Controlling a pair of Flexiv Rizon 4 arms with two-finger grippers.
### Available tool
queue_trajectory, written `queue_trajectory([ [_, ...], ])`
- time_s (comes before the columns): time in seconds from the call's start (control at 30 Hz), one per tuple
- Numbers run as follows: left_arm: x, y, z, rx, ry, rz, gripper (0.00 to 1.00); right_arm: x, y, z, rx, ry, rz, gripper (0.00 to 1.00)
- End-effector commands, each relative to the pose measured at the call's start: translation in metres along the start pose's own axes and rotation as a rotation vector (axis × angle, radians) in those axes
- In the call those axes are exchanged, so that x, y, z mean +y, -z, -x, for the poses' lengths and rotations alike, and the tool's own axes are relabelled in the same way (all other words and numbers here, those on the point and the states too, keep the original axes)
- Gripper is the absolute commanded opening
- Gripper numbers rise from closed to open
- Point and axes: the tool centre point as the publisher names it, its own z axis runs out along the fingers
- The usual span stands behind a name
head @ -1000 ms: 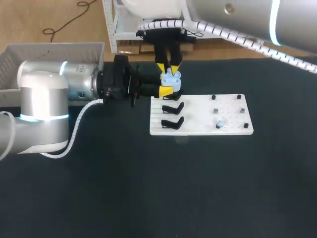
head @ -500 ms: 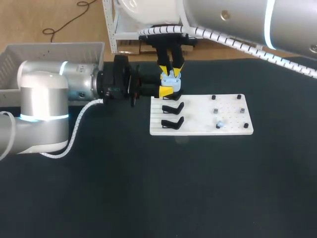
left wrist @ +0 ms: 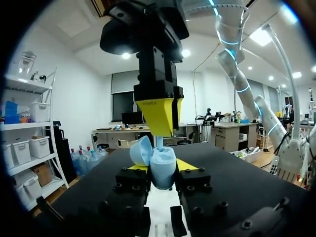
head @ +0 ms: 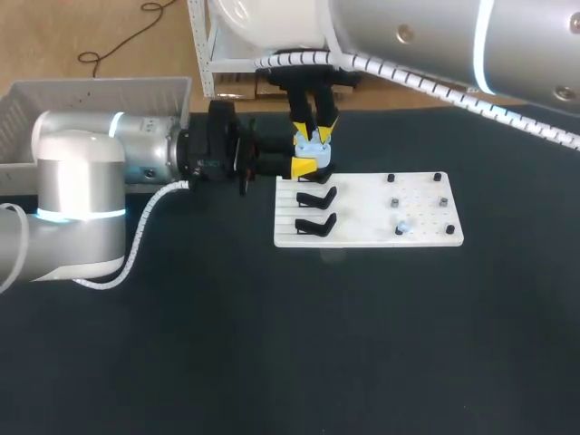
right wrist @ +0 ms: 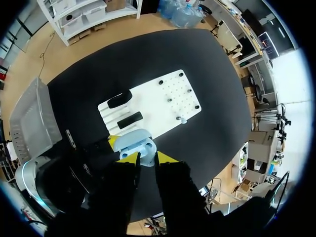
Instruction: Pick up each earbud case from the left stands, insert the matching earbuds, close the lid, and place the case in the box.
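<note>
My left gripper comes in level from the left and is shut on a light-blue earbud case, whose lid stands open. The case hangs at the far left corner of the white board. My right gripper points straight down onto the case, shut on a light-blue earbud whose lower end is in the case. In the right wrist view the case lies just ahead of the right gripper. A second earbud rests on the board's right half.
Three black stands sit on the board's left side, with small black pegs on its right. A grey slatted box stands at the far left behind my left arm. Dark tabletop spreads in front of the board.
The right arm's upper part has shifted a little to the left in the head view. Its gripper stays over the case, and the left arm has not moved.
</note>
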Motion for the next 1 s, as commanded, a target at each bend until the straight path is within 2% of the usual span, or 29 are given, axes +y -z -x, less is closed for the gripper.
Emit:
queue_trajectory([
  [0.03, 0.001, -0.001, -0.001, 0.000, 0.000, 0.000, 0.00, 0.000, -0.001, 0.002, 0.006, -0.005, -0.003, 0.00],
  [0.93, 0.001, -0.001, -0.001, 0.000, 0.000, 0.000, 0.00, -0.001, -0.013, 0.001, 0.013, -0.037, -0.023, 0.01],
  [0.97, 0.001, -0.001, -0.001, 0.000, 0.000, 0.000, 0.00, -0.001, -0.013, 0.001, 0.014, -0.038, -0.021, 0.32],
  [1.0, 0.001, -0.001, -0.001, 0.000, 0.000, 0.000, 0.00, -0.002, -0.012, 0.001, 0.013, -0.039, -0.020, 0.46],
])
